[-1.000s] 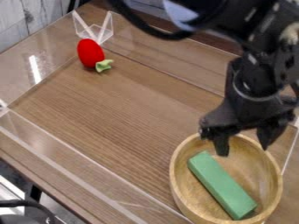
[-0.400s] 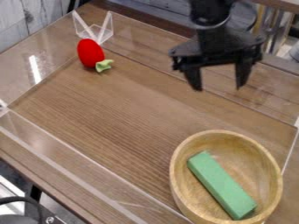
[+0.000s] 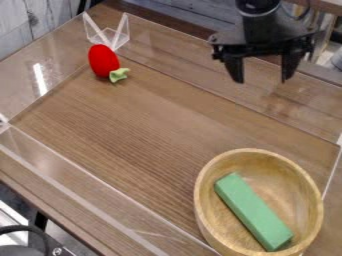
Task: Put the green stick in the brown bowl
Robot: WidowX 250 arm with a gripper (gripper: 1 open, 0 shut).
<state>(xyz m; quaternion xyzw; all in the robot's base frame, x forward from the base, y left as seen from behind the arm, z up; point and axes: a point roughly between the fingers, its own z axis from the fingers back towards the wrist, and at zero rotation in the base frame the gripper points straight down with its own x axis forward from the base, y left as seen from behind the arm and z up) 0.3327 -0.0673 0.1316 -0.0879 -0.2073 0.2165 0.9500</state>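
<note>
The green stick (image 3: 253, 210) lies flat inside the brown bowl (image 3: 217, 176), slanted from upper left to lower right. The bowl sits at the near right of the wooden table. My gripper (image 3: 265, 70) hangs high at the back right, well away from the bowl. Its two dark fingers (image 3: 238, 68) point down and stand wide apart, open with nothing between them.
A small red toy with a green stem (image 3: 104, 61) lies at the back left, beside a clear plastic piece (image 3: 107, 30). Clear low walls (image 3: 40, 150) border the wooden table (image 3: 147, 130).
The gripper has risen from just over the bowl and drawn back to the far right of the table, staying open. The stick remains in the bowl.
</note>
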